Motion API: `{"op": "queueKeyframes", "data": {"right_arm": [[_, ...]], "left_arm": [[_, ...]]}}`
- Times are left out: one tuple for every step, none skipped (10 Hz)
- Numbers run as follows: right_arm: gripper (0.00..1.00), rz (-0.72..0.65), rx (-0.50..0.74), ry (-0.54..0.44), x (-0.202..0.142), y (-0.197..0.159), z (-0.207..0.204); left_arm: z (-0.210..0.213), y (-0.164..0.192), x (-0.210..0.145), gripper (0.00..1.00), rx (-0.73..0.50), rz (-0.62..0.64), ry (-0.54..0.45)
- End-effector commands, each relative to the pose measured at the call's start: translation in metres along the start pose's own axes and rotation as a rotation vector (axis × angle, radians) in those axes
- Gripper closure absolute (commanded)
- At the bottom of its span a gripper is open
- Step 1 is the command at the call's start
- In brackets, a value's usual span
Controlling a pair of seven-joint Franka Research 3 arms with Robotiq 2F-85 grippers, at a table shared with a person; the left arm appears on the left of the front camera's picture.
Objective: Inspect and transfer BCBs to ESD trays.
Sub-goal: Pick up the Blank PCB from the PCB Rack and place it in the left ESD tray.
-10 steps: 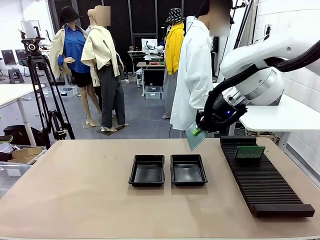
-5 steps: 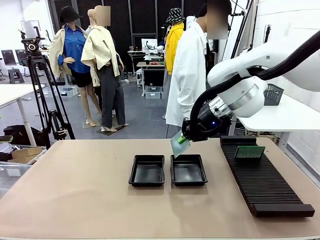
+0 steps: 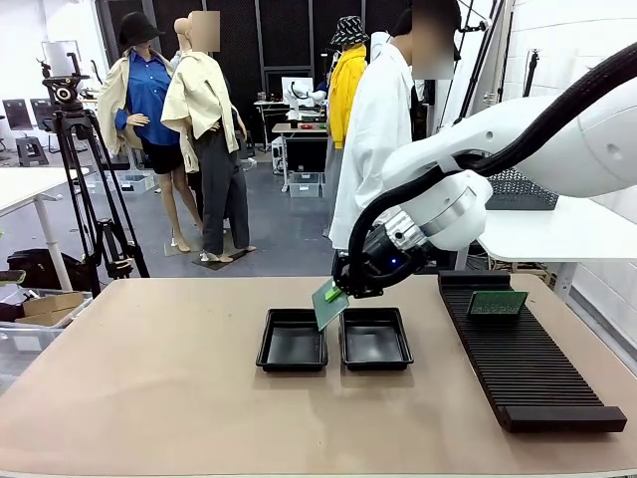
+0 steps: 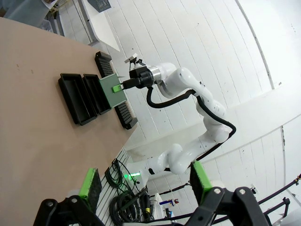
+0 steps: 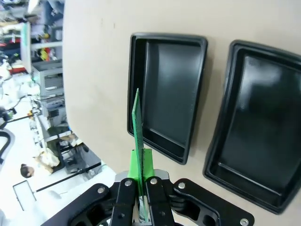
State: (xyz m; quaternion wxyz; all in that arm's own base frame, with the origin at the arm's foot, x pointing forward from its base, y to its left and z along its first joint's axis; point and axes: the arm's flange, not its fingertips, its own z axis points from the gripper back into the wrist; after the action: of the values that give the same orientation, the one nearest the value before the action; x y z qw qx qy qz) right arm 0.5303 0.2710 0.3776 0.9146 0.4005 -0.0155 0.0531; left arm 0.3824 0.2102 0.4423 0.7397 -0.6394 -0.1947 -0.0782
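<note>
Pinching the edge of a tilted BCB (image 3: 326,305) in the right gripper (image 3: 336,293) above where both ESD trays (image 3: 292,366) meet, left gripper (image 4: 145,181) spread over the bench (image 3: 149,388); probably light, stiff, fragile, so gripping bare edges only.

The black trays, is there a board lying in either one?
No, both ESD trays show bare black floors, with the green BCB held edge-on above them.

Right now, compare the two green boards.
Place: the held board hangs tilted over the trays; the rack board stands in the rack. Grip: the held board is clamped in the right pincer; the rack board is ungripped. Both are small green rectangles.
</note>
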Motion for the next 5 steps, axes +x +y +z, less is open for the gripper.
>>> {"op": "queueKeyframes", "data": {"right_arm": [[1.0,-0.041,0.022,-0.012,0.012,0.005,-0.022],[1.0,-0.036,0.011,-0.016,0.015,0.008,-0.033],[1.0,-0.035,0.0,-0.007,0.018,0.01,-0.044],[1.0,-0.041,-0.011,0.003,0.021,0.011,-0.056],[1.0,-0.043,-0.014,0.007,0.025,0.012,-0.065]], "left_arm": [[0.002,-0.002,-0.001,0.0,0.009,0.003,0.001],[0.002,-0.002,-0.001,0.0,0.009,0.003,0.001],[0.002,-0.002,-0.001,0.0,0.009,0.003,0.001],[0.002,-0.002,-0.001,0.0,0.009,0.003,0.001],[0.002,-0.002,-0.001,0.0,0.009,0.003,0.001]]}}
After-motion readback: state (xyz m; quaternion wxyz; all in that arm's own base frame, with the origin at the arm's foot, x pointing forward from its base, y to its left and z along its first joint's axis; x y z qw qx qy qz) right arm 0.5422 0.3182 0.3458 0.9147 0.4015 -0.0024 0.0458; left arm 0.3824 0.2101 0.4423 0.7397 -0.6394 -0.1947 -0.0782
